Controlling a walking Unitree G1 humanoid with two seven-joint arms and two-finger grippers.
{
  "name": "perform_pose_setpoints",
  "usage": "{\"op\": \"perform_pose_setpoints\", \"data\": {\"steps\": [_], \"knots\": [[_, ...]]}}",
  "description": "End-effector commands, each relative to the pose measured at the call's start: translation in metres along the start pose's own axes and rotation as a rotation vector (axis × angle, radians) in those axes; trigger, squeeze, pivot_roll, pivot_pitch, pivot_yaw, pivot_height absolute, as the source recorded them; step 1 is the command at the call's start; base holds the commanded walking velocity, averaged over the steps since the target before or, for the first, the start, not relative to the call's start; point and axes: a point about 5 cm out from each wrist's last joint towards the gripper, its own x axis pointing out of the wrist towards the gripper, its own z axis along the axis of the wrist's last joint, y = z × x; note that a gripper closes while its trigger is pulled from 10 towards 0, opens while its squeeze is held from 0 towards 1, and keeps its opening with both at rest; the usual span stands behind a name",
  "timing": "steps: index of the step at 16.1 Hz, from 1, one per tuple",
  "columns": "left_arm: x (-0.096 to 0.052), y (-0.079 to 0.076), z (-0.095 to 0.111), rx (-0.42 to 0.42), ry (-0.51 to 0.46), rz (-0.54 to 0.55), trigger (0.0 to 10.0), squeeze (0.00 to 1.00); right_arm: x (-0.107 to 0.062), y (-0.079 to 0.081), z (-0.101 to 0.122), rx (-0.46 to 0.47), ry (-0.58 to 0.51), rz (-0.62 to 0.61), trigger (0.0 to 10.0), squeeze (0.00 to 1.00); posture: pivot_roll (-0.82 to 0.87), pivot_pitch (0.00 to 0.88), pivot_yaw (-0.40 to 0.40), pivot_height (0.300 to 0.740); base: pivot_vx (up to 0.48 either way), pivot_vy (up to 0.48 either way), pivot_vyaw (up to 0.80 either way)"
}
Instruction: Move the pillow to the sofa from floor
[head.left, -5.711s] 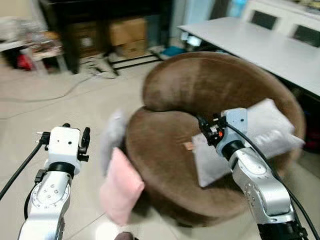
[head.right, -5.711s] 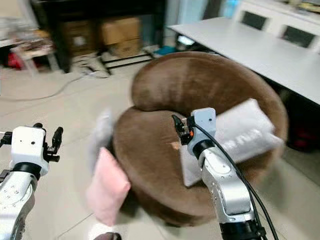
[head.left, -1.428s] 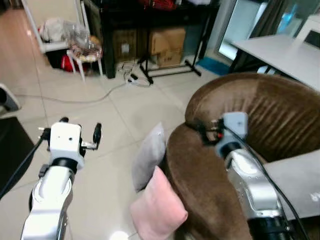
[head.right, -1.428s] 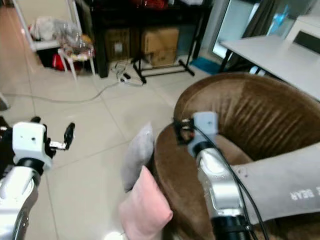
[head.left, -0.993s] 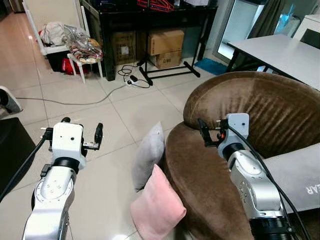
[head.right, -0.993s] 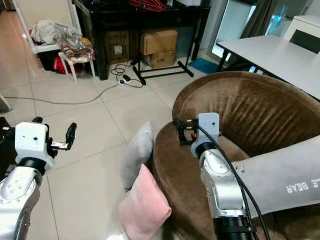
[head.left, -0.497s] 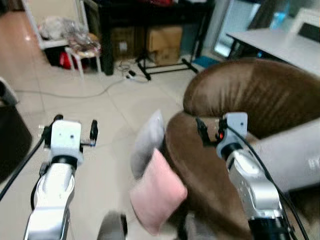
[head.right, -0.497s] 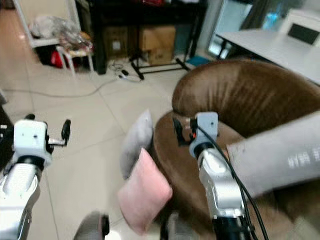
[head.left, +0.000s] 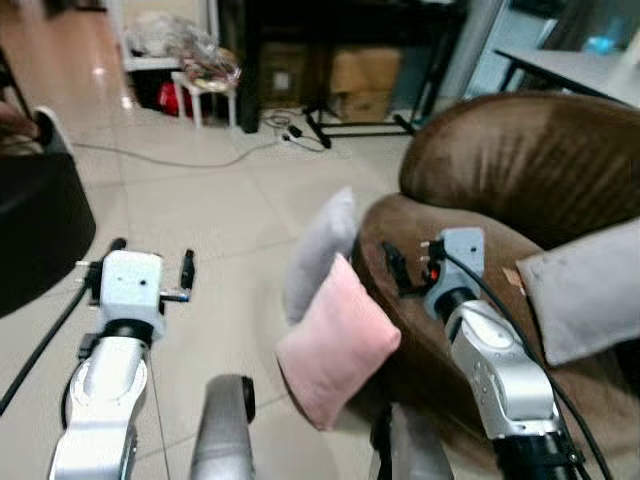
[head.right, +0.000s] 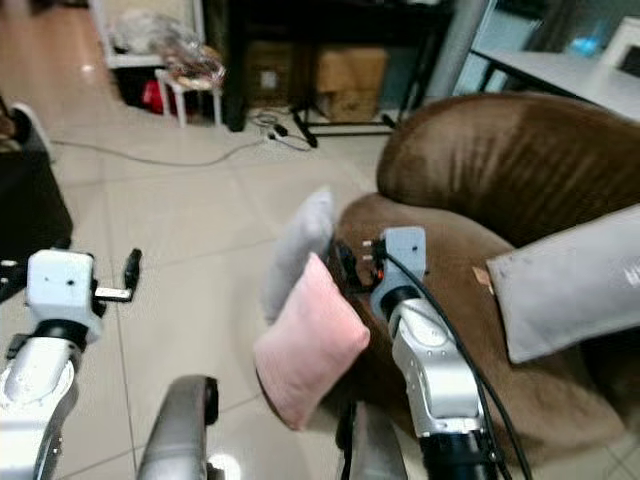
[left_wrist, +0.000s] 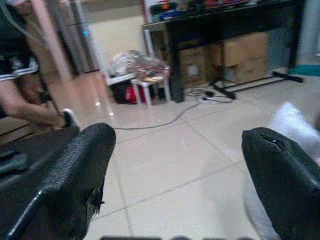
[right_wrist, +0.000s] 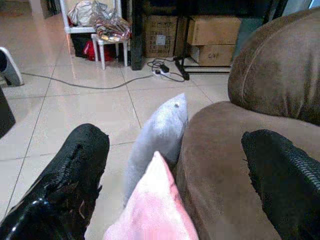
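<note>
The pink pillow (head.left: 338, 340) stands on edge on the floor (head.left: 200, 230), leaning against the brown sofa (head.left: 520, 190) beside a grey pillow (head.left: 320, 250). It looks light, soft and squashy, so pinching deep across its upper corner seems surest. The right hand (right_wrist: 170, 175) hangs spread wide over the sofa's edge, still short of it, and the left hand (left_wrist: 180, 165) is likewise apart, empty.

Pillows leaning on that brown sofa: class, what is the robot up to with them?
Nothing is held. A pink pillow and a grey pillow stand on the floor against the brown sofa. The right gripper, fingers open, points at them over the sofa's edge. The left gripper hangs open over bare tiles. Another grey pillow already lies on the sofa.
</note>
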Motion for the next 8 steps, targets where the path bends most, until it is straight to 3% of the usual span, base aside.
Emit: {"op": "perform_pose_setpoints", "data": {"steps": [1, 4, 6, 8], "knots": [[-0.0014, -0.003, 0.0047, -0.016, -0.027, -0.017, 10.0, 0.52, 0.0001, -0.0063, 0.0023, -0.005, 0.002, -0.014, 10.0, 0.0, 0.02, 0.0, -0.094, 0.545, 0.0, 0.0, 0.0], [-0.0031, -0.0004, 0.003, -0.019, -0.028, -0.013, 10.0, 0.51, 0.0004, -0.006, 0.0024, -0.102, 0.008, 0.016, 10.0, 0.0, 0.02, 0.0, -0.101, 0.545, 0.284, 0.0, 0.0], [-0.004, 0.0009, 0.0025, -0.015, -0.027, -0.01, 10.0, 0.51, 0.0008, -0.0049, 0.0028, -0.105, 0.009, 0.024, 10.0, 0.0, 0.02, 0.0, -0.105, 0.545, 0.291, 0.0, 0.0], [-0.0066, 0.0028, 0.0007, 0.003, -0.023, -0.009, 10.0, 0.51, 0.0016, -0.0047, 0.0025, -0.103, 0.012, 0.027, 10.0, 0.0, 0.03, 0.0, -0.108, 0.545, 0.298, 0.0, 0.8]]}}
